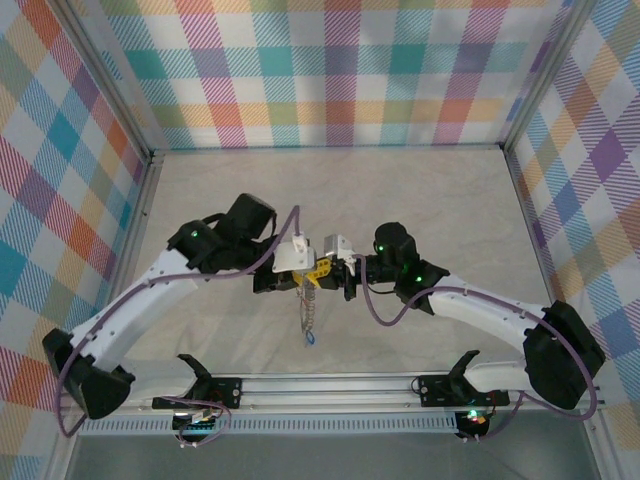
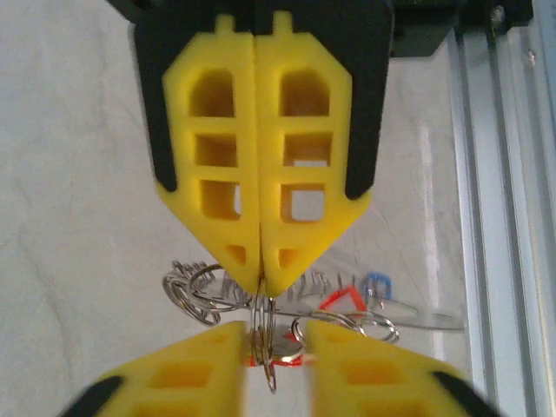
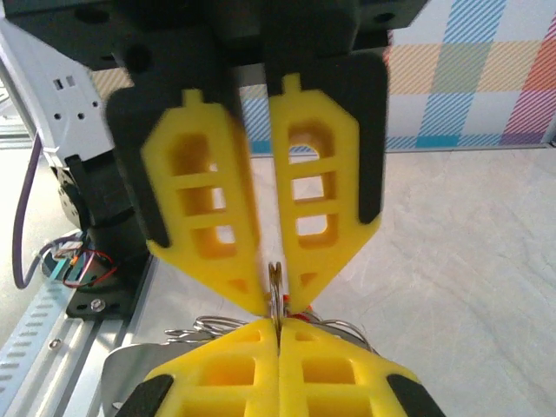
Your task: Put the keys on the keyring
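My left hand [image 2: 261, 282] opens while my right hand [image 3: 276, 300] pinches the thin silver wire keyring [image 2: 263, 334] above the pale table [image 1: 420, 200]. The right grip should hold firm while the tiny red- and blue-headed keys [image 2: 340, 300] dangle.

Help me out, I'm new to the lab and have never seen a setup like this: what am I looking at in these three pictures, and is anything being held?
These are two robot arms bolted to the near edge of a table. The overhead picture shows the left arm and the right arm meeting in the middle. The other two pictures come from small cameras on the wrists, so each looks along its own yellow fingers.

The left gripper has its fingers parted around a thin metal ring. The right gripper pinches the same bunch from the opposite side.

That bunch is the keyring, a loop of thin silver wire trailing below the grippers. A red key and a blue key sit among the wire. I cannot tell whether its end rests on the table.
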`<action>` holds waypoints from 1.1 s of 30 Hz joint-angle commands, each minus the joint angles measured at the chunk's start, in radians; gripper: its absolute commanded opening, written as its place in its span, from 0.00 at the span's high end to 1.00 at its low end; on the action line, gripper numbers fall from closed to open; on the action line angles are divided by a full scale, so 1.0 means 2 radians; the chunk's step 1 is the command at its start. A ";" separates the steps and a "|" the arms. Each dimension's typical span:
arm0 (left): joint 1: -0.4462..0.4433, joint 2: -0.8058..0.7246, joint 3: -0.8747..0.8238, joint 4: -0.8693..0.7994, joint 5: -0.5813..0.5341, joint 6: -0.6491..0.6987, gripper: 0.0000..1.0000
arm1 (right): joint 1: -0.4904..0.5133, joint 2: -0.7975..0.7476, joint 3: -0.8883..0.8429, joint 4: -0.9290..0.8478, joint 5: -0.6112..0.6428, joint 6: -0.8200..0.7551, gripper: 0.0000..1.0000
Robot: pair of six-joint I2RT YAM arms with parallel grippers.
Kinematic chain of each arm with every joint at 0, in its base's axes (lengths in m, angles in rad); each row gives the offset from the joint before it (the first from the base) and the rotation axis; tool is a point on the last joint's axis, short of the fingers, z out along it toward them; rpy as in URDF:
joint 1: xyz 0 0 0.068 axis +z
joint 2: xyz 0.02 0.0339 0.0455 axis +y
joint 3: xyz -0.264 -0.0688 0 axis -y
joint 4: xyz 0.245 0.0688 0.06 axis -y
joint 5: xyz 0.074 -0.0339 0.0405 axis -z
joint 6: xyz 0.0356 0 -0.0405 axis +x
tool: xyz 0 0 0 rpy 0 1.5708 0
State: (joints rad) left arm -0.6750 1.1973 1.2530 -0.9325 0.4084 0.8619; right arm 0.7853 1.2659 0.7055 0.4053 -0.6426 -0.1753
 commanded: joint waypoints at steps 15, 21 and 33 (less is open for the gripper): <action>0.011 -0.030 -0.066 0.153 0.061 -0.079 0.76 | 0.003 -0.017 -0.049 0.161 -0.016 0.075 1.00; 0.011 -0.024 -0.052 0.113 0.051 -0.054 0.79 | 0.003 -0.030 -0.059 0.137 -0.013 0.053 1.00; 0.013 -0.043 -0.072 0.112 0.046 -0.057 0.72 | 0.003 -0.037 -0.067 0.138 -0.012 0.055 1.00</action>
State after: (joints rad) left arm -0.6579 1.1286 1.1168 -0.7040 0.4973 0.7464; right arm 0.7860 1.2198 0.5743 0.6277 -0.6395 -0.0597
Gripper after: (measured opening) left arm 0.286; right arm 0.050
